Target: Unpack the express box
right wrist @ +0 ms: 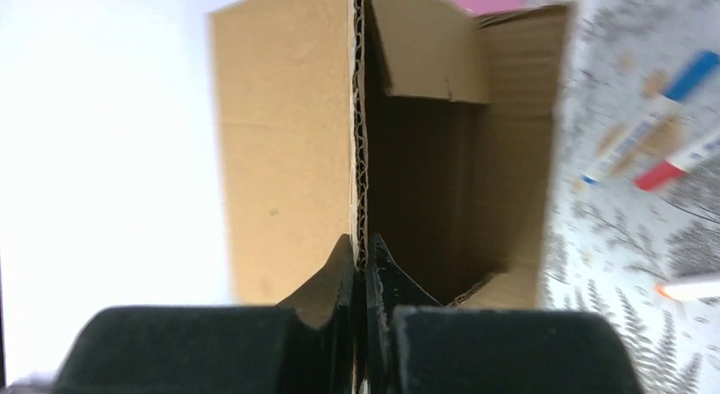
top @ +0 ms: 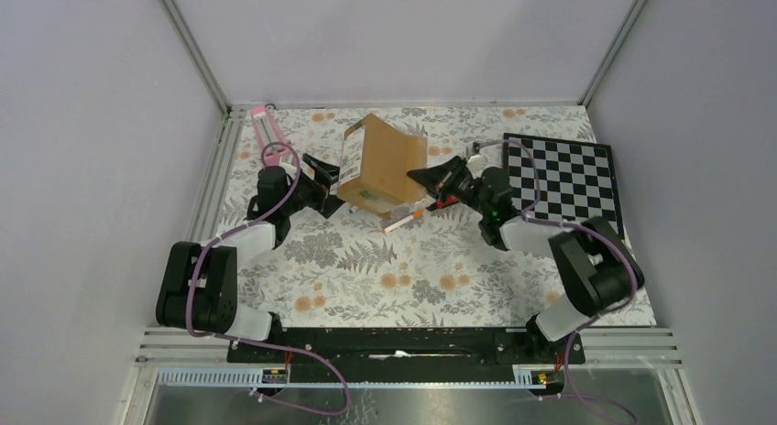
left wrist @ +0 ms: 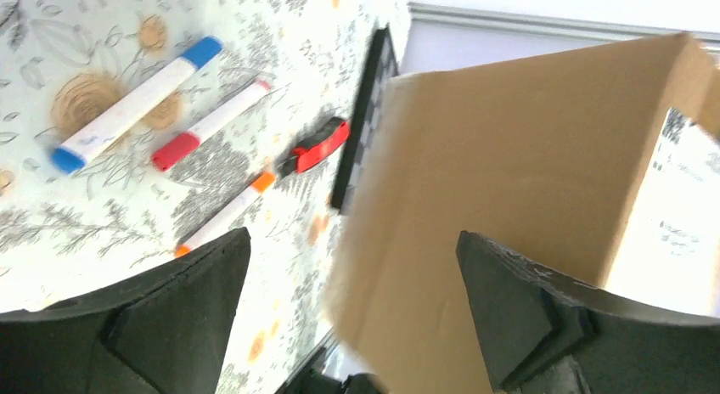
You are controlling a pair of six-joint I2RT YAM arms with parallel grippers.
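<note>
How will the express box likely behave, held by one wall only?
Probably light: the express box shows nothing inside. The thin corrugated wall pinched by the right gripper may flex. Tilted, it could tip if released.

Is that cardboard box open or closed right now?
Open. The right wrist view looks into the express box: a flap stands aside and its dark inside shows.

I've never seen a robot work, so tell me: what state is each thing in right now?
Brown cardboard express box: open, tilted.
Right end effector: shut on the box's cardboard edge.
Left end effector: open beside the box.
Three white marker pens: capped, lying flat.
</note>
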